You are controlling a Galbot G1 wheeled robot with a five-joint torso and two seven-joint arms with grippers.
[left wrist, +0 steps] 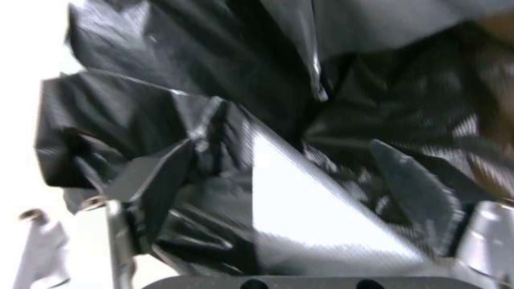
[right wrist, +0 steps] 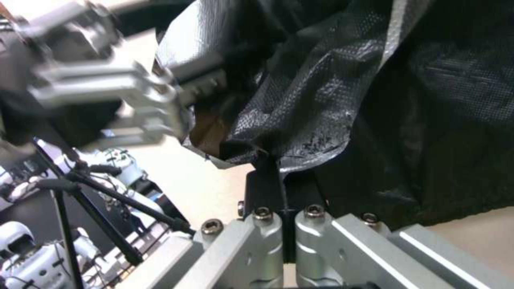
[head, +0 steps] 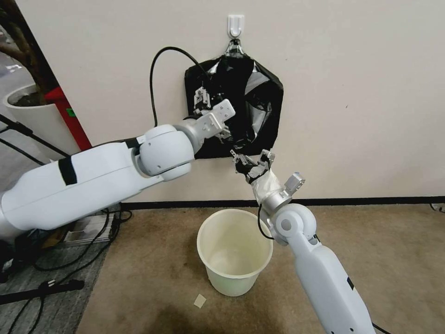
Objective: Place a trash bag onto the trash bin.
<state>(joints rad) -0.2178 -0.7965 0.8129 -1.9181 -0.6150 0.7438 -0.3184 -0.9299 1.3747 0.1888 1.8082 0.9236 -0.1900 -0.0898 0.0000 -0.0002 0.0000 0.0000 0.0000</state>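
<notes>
A flat black pack [head: 204, 139] hangs from a white wall hook [head: 235, 24]. The glossy black trash bag [head: 259, 109] with silver tape patches spills out of the pack's front. My right gripper [head: 250, 160] is below the pack, shut on the trash bag's lower edge; in the right wrist view the film [right wrist: 321, 100] is pinched between the closed fingers [right wrist: 268, 188]. My left gripper [head: 204, 97] is against the pack's upper left, open, its fingers [left wrist: 115, 233] spread wide with crumpled bag film [left wrist: 214, 120] between them. The cream-white trash bin [head: 232, 278] stands upright and open on the floor beneath.
A white planter [head: 32, 116] with a tree trunk and a red post [head: 69, 116] stand at the far left. Cables and a black stand [head: 41, 287] lie on the floor at left. A paper scrap [head: 200, 300] lies beside the bin.
</notes>
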